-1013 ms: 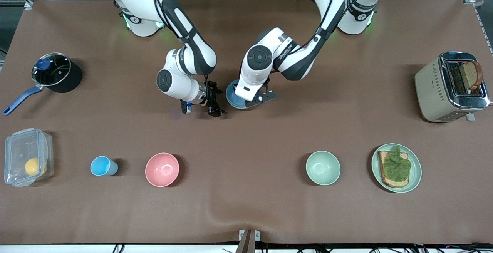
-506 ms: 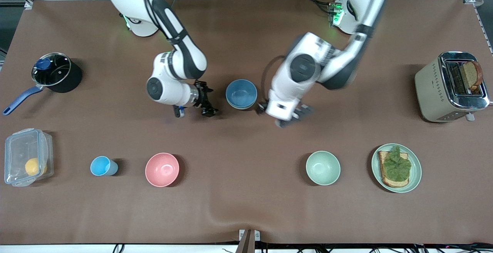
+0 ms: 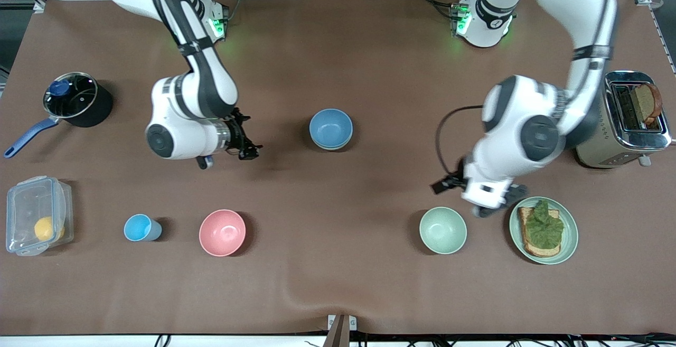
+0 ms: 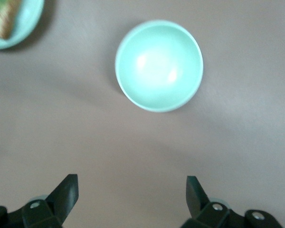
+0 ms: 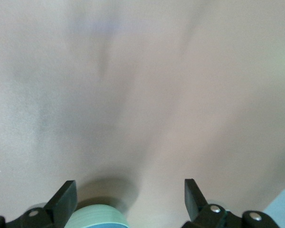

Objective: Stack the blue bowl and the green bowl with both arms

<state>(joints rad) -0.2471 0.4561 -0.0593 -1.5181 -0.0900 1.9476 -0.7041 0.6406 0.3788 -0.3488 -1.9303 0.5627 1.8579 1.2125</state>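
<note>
The blue bowl (image 3: 330,127) stands in the middle of the table, nested in the green bowl, which shows only as a thin rim under it (image 3: 331,147). In the right wrist view the green bowl's wall (image 5: 96,216) shows at the edge, with a blue strip at its edge. My right gripper (image 3: 248,138) is open and empty above the table beside the stack, toward the right arm's end; it also shows in the right wrist view (image 5: 129,191). My left gripper (image 3: 496,203) is open and empty, as its wrist view (image 4: 130,189) shows, above the table.
A pale mint bowl (image 3: 442,230) (image 4: 159,64) and a mint plate with toast (image 3: 567,241) (image 4: 14,28) lie by the left gripper. A toaster (image 3: 615,120) stands at that end. A pink bowl (image 3: 222,232), light-blue cup (image 3: 141,227), clear box (image 3: 37,215) and pot (image 3: 76,99) lie toward the right arm's end.
My left gripper has left the blue bowl and swung toward the toaster end, now by the pale mint bowl. My right gripper has drawn back toward the pot. The stack has not moved.
</note>
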